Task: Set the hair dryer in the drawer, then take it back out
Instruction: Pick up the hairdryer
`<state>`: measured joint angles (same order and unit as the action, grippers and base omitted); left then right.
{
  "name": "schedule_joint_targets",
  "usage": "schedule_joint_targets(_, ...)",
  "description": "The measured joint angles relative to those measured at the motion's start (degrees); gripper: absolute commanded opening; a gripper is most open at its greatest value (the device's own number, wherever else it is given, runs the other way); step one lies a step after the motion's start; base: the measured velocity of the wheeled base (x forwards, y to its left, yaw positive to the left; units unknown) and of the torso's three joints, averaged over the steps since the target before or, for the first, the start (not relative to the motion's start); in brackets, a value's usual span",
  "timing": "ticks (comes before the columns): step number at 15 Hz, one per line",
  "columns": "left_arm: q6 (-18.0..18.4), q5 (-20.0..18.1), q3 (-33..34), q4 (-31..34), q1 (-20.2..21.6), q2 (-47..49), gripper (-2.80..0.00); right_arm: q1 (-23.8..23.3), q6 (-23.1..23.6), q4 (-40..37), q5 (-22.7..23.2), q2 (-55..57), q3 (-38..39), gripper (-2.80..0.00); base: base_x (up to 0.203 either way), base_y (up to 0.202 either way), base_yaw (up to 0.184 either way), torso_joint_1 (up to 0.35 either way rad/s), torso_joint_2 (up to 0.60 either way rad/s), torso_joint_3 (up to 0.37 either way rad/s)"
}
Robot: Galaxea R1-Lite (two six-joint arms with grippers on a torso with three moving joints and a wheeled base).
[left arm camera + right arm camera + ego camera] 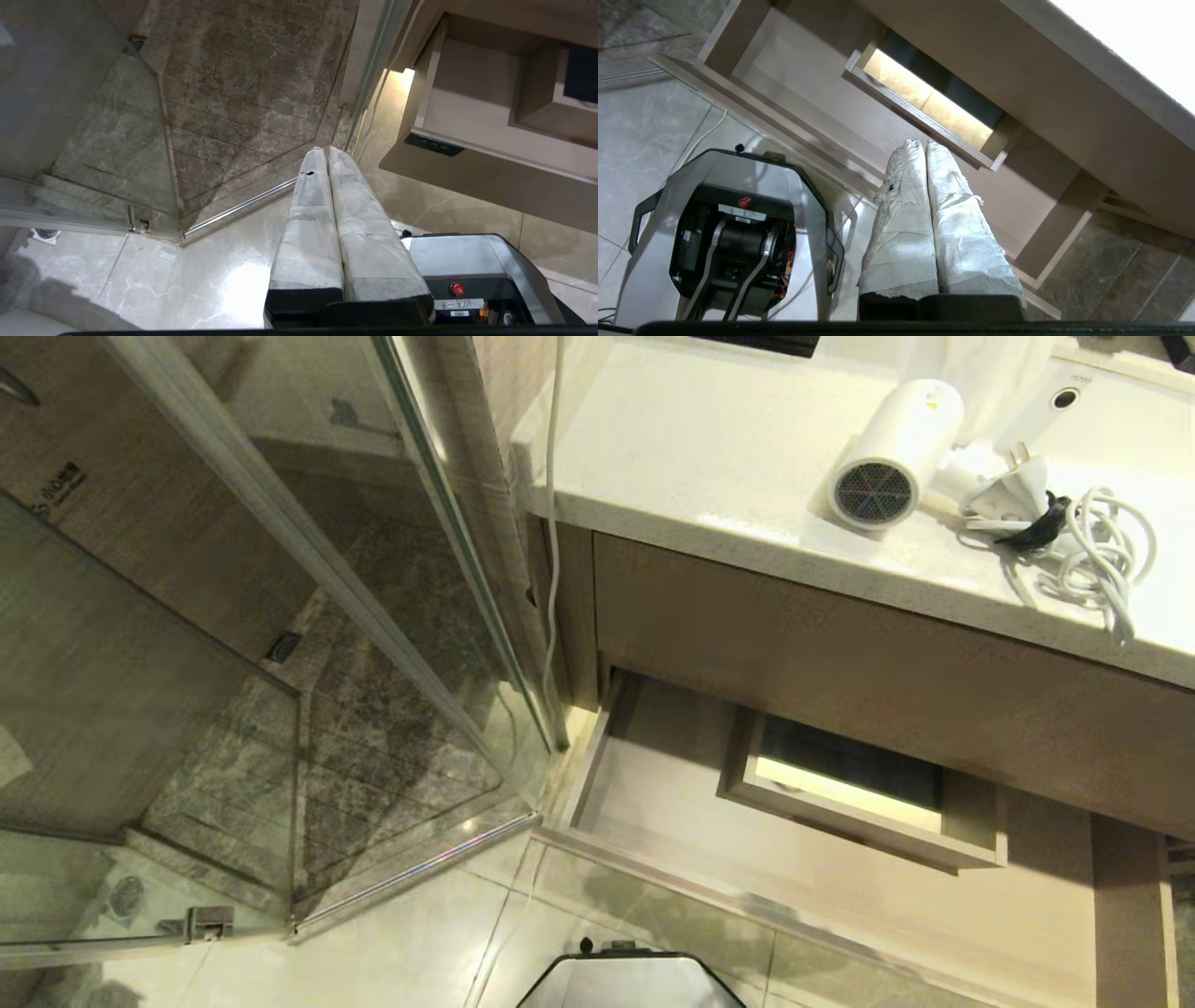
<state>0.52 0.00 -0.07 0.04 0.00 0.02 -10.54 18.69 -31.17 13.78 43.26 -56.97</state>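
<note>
The white hair dryer (896,453) lies on the pale countertop (691,448), its dark mesh grille facing the counter's front edge. Its white cord (1092,555) and plug are bunched beside it. Below the counter the light-brown drawer (644,784) stands pulled out, with nothing in it but its boxed cut-out (859,793). No gripper shows in the head view. My right gripper (923,143) is shut and holds nothing, hanging over the drawer (808,84) near its front. My left gripper (325,150) is shut too, parked above the floor beside the drawer's labelled corner (433,144).
A glass shower door (308,569) and its metal rail stand left of the cabinet. A thin white cable (551,523) hangs down the cabinet's side. My own base (625,980) sits on the tiled floor just before the drawer. A white towel (980,373) lies behind the dryer.
</note>
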Motion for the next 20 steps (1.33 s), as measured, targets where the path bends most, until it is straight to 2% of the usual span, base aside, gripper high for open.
schedule_joint_targets(7,0.00,0.00,0.02,0.10,0.00,0.00,-2.80,-0.12,0.72,0.09,-0.09,1.53,-0.26,-2.80,0.000,0.000,0.000,0.003,0.00,-0.002)
schedule_joint_targets(9,0.00,0.00,0.02,0.10,0.00,0.00,-2.80,-0.09,3.67,0.46,0.02,1.66,-0.41,-2.80,0.000,0.000,0.000,0.052,0.00,0.058)
schedule_joint_targets(13,0.00,0.00,0.02,0.10,0.00,0.00,-2.80,-0.04,6.26,2.83,4.83,2.46,-1.71,-2.80,0.000,0.000,0.000,0.220,0.03,0.244)
schedule_joint_targets(20,0.00,-0.02,0.02,0.12,0.00,0.00,-2.80,0.00,6.94,3.59,5.24,2.96,-2.45,-2.80,0.000,0.000,0.000,0.294,-0.02,0.267)
